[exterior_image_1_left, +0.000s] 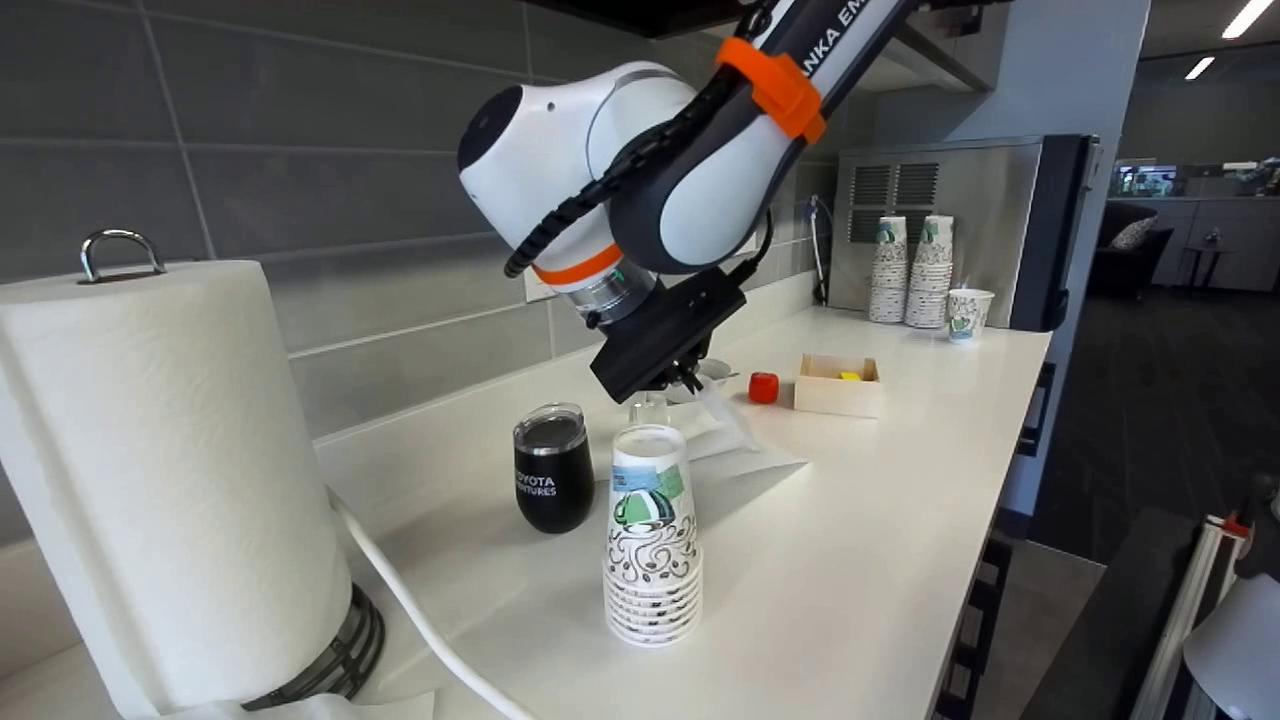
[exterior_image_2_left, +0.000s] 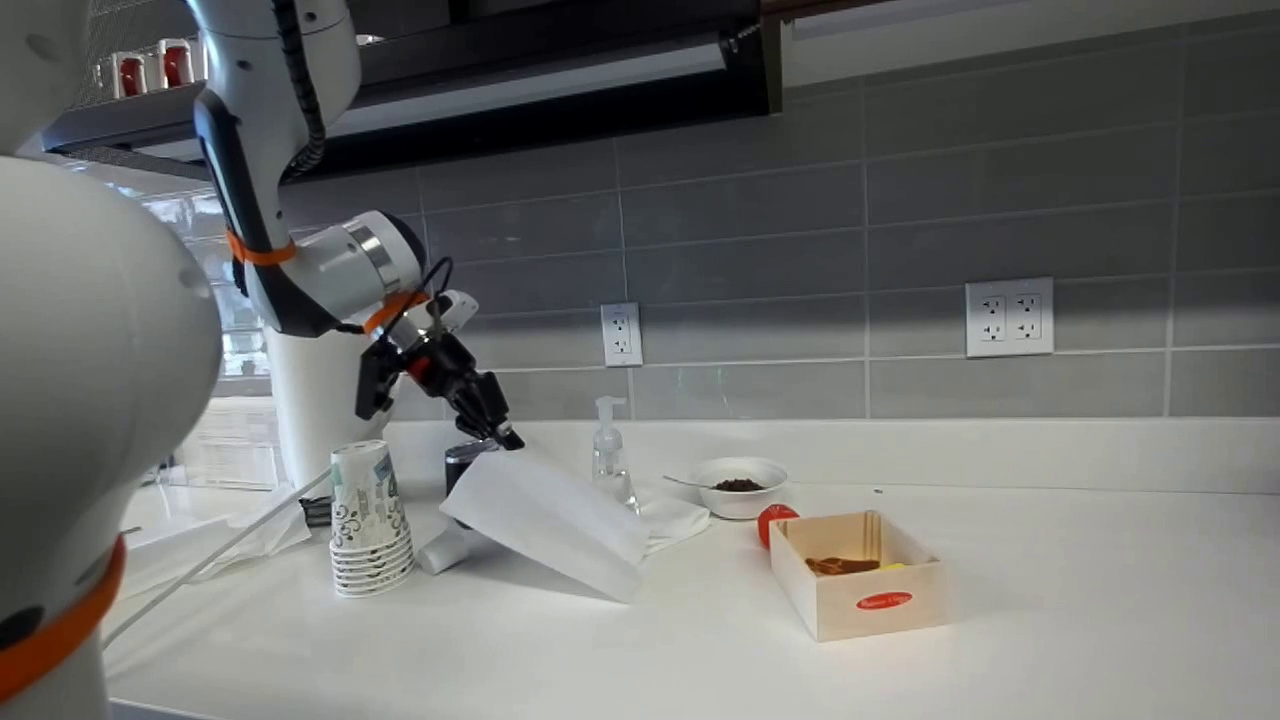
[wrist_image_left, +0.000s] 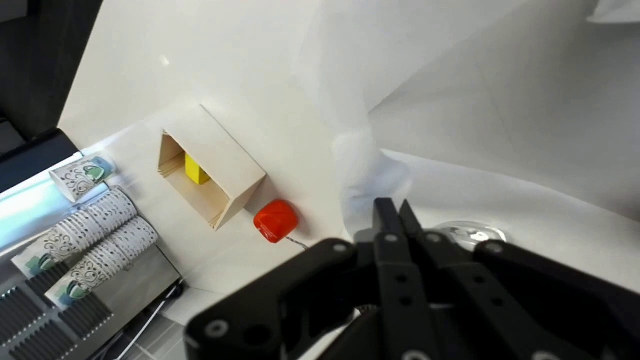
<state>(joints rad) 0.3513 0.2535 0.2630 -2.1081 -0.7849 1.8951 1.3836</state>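
The gripper (wrist_image_left: 396, 210) is clamped together, pinching the white paper towel sheet (exterior_image_2_left: 545, 510), which hangs from its tips and flares out below. Main risk: thin paper, small pinch; a quick pull could tear it or slip it free. Low and near the gripper, black Toyota Ventures tumbler (exterior_image_1_left: 553, 485): a low pass could knock it. Clear pump bottle (exterior_image_2_left: 607, 450) also low and near; loose towel could snag its nozzle. Paper cup stack (exterior_image_1_left: 653, 530) sits farther out, tumbler side: tall, probably light, a wrist swing could tip it. Away from the cups, white bowl (exterior_image_2_left: 735, 505) with a protruding utensil (exterior_image_2_left: 687, 482) a dragging corner could hook. Red object (wrist_image_left: 276, 220) and wooden box (exterior_image_2_left: 870, 620) farthest, lowest risk.
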